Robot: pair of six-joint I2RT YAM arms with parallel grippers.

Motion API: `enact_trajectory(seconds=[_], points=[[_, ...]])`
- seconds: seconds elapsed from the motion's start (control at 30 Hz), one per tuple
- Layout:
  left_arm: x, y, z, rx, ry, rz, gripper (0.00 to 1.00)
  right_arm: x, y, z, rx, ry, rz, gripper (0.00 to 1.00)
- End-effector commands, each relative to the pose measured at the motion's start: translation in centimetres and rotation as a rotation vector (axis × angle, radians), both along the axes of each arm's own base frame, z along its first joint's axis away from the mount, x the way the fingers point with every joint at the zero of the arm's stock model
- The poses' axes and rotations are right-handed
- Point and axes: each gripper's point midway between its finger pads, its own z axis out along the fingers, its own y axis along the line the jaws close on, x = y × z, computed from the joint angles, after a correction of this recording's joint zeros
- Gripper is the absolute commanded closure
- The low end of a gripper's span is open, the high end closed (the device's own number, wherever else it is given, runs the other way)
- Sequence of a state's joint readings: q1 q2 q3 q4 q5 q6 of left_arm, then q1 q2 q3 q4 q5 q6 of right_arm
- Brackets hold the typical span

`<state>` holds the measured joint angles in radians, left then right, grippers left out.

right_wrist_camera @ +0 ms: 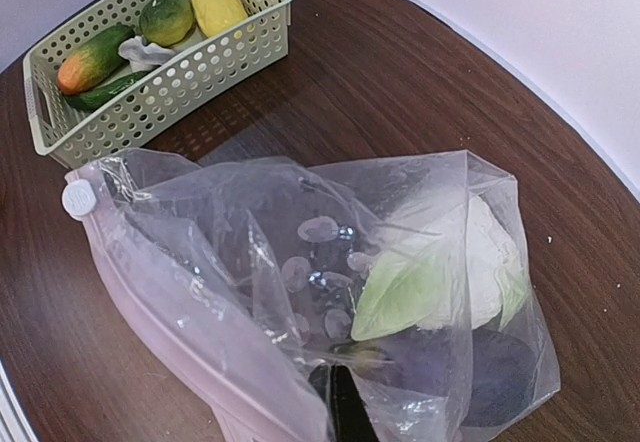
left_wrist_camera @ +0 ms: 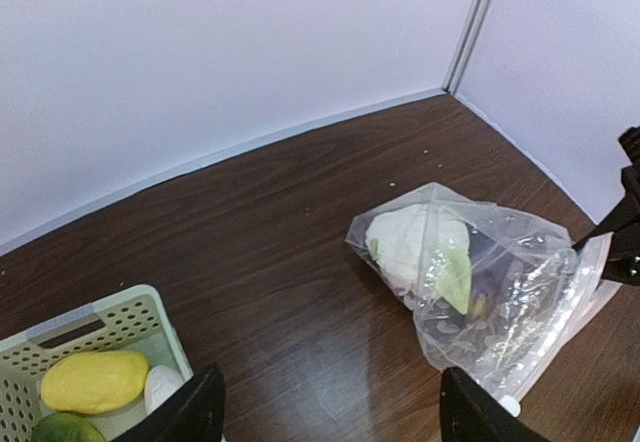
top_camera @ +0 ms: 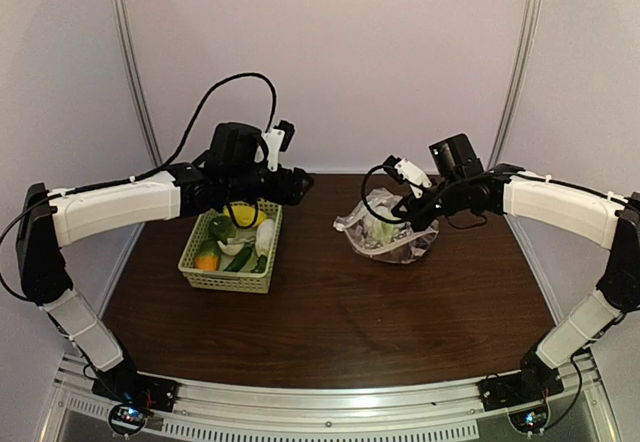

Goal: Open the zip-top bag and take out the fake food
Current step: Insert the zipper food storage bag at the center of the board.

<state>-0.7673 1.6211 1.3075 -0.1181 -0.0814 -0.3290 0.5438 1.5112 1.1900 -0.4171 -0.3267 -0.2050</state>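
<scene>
Task partway: bag mouth looks open, several fake food (right_wrist_camera: 160, 22) pieces lie in green basket (right_wrist_camera: 150, 112). Whitish-green piece (right_wrist_camera: 440, 262) and purple eggplant (right_wrist_camera: 490, 372) remain inside zip-top bag (top_camera: 385, 234), on worktop (top_camera: 330, 322) right of basket. Right jaws closed, pinching bag plastic. Left jaws wide apart, empty, just right of basket. Top view shows both arms; right wrist view shows eggplant best

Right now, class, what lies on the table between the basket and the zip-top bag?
Nothing: only bare brown table separates the basket from the zip-top bag, clearest in the top external view.
</scene>
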Motion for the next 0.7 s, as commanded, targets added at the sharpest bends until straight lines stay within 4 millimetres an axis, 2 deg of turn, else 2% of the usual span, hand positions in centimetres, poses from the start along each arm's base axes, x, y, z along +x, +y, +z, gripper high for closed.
enact_trajectory(seconds=[0.0,0.07,0.13,0.2,0.43,0.53,0.67], points=[[-1.6,-3.4,7.4,-0.159,-0.164,-0.116,0.34,0.2,0.3,2.5,0.043,-0.002,-0.001,1.0],[-3.3,-4.9,7.9,-0.175,-0.183,-0.186,0.44,0.2,0.6,2.9,0.052,0.011,0.01,1.0],[-6.1,-6.8,8.0,-0.213,-0.196,-0.3,0.51,0.3,0.9,3.2,0.054,0.028,0.017,1.0],[-8.1,-7.9,7.7,-0.229,-0.196,-0.341,0.56,0.5,1.1,3.6,0.048,0.038,0.025,1.0],[-13.9,-11.3,4.9,-0.273,-0.189,-0.498,0.72,1.0,1.8,5.4,0.069,0.066,0.018,1.0],[-14.3,-12.4,3.2,-0.289,-0.141,-0.506,0.73,1.0,2.2,5.3,0.082,0.102,0.021,1.0],[-11.7,-13.4,1.0,-0.272,-0.086,-0.388,0.74,0.7,2.6,5.1,0.082,0.131,0.028,1.0]])
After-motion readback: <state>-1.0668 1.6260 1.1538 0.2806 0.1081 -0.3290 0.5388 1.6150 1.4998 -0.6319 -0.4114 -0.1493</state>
